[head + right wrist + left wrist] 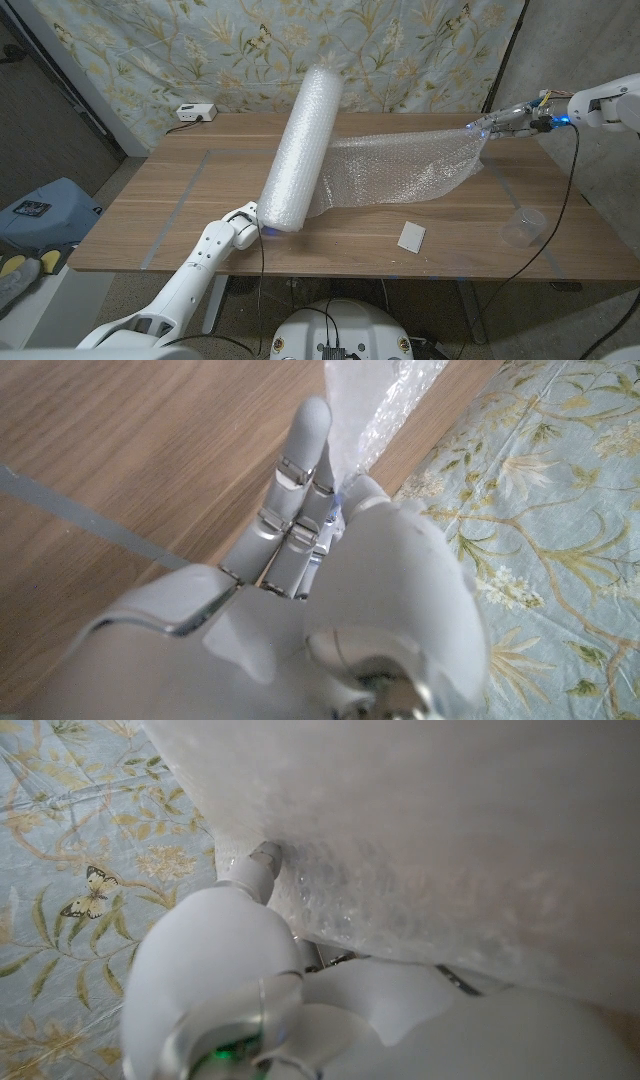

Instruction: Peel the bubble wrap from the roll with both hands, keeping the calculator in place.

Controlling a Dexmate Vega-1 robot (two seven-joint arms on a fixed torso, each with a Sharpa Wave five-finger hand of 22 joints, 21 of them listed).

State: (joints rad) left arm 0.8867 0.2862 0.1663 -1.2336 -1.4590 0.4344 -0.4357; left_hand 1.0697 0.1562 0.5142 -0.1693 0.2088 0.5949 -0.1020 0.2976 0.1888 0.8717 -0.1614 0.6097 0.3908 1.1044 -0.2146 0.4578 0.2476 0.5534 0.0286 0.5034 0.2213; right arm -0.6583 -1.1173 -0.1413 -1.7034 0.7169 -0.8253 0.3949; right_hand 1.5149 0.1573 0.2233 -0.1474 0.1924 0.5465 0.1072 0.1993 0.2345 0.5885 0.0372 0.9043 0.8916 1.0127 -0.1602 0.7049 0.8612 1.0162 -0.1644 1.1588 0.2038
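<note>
You had the peel well under way. The roll [300, 150] was held tilted above the tabletop [180, 200], its lower end at about 7 o'clock from the middle and its upper end leaning toward 12 o'clock. Your left hand [243, 222] sat against that lower end; in the left wrist view the hand [225, 965] pressed up against the bubbled surface, but I could not tell whether its fingers were clamped around the roll or only braced under it.

A long sheet [400, 165] had already come off and stretched across the tabletop toward 2 o'clock, sagging in the middle. Your right hand [510, 120] held its far corner raised above the tabletop's edge, and the right wrist view showed the fingers [300, 470] closed together on the bunched wrap [385, 400].

The small flat grey object [411, 236] at about 5 o'clock, which I took for the calculator, lay just clear of the sheet's near edge. A clear cup [522, 226] stood at 4 o'clock.

The sheet was still joined to the roll, so in my judgement more unwinding and the final parting remained.
</note>
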